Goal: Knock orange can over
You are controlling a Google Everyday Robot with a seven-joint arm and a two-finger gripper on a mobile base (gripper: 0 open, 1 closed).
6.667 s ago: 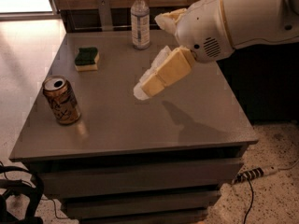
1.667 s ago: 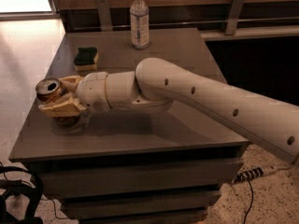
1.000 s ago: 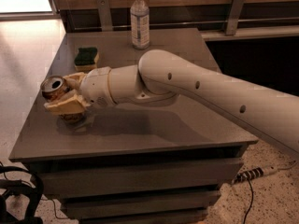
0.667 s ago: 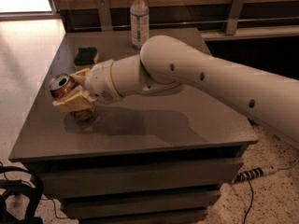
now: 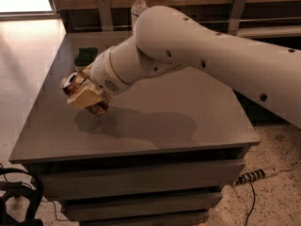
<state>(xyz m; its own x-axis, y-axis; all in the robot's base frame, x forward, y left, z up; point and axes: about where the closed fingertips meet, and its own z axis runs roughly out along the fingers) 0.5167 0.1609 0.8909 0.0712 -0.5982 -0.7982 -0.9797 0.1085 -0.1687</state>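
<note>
The gripper (image 5: 88,97), low over the left side of the grey table (image 5: 197,102), clasps the orange can (image 5: 72,82), which leans top-leftward, so the tipping step looks underway and next calls for laying it flat and letting go.

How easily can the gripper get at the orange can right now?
Yes, it seems fully able: the gripper is closed around the orange can, which leans tilted between its fingers over the table. Nothing stands between them; the sponge lies farther back.
</note>
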